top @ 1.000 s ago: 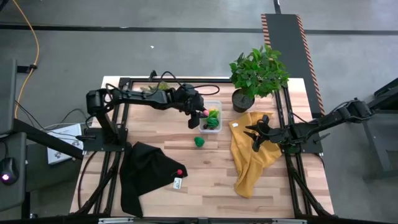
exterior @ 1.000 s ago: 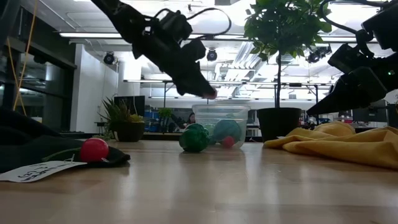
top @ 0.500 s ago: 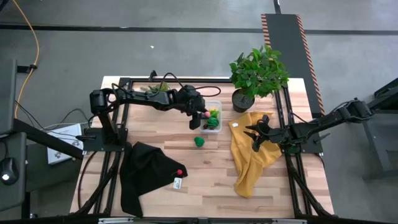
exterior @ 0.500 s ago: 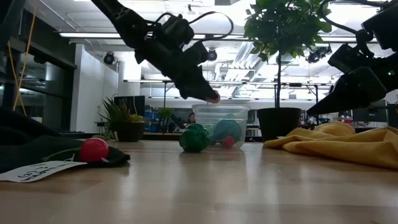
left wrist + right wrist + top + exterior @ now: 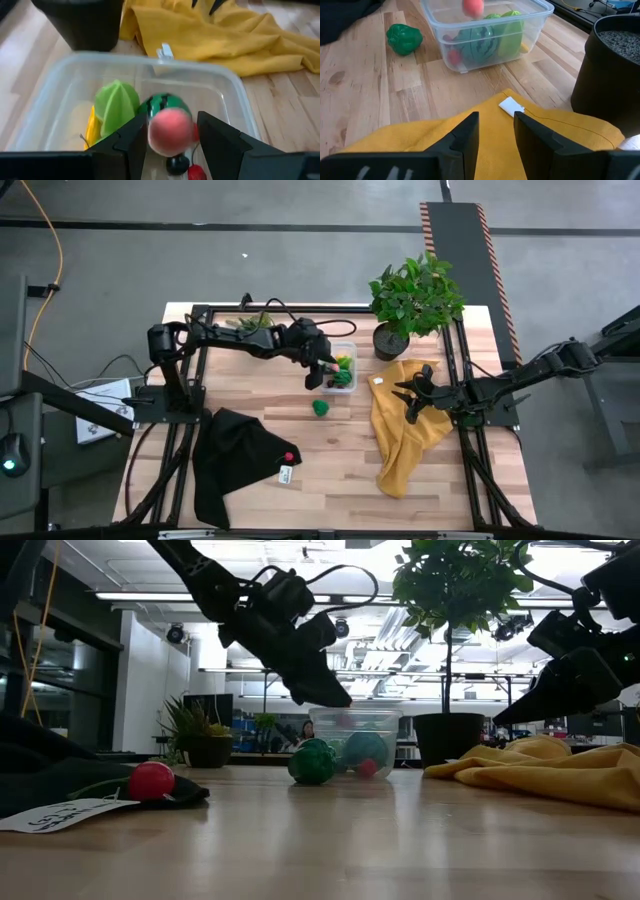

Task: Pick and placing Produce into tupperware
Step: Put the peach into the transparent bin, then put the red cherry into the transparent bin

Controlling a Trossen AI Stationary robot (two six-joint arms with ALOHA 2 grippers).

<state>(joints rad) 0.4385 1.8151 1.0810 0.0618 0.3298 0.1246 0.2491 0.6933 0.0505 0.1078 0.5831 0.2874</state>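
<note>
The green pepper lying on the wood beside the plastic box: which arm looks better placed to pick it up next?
Probably the left. Its gripper hangs over the box, close to the green pepper. The right gripper waits farther off, above the yellow cloth.

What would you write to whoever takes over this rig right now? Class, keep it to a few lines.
Left gripper: open over the tub, pink ball loose between its fingers.
Right gripper: open, empty, above the yellow cloth.
Done: melon, leafy piece, yellow piece in the tub.
Left: green toy on the table, red ball on the black cloth.
</note>
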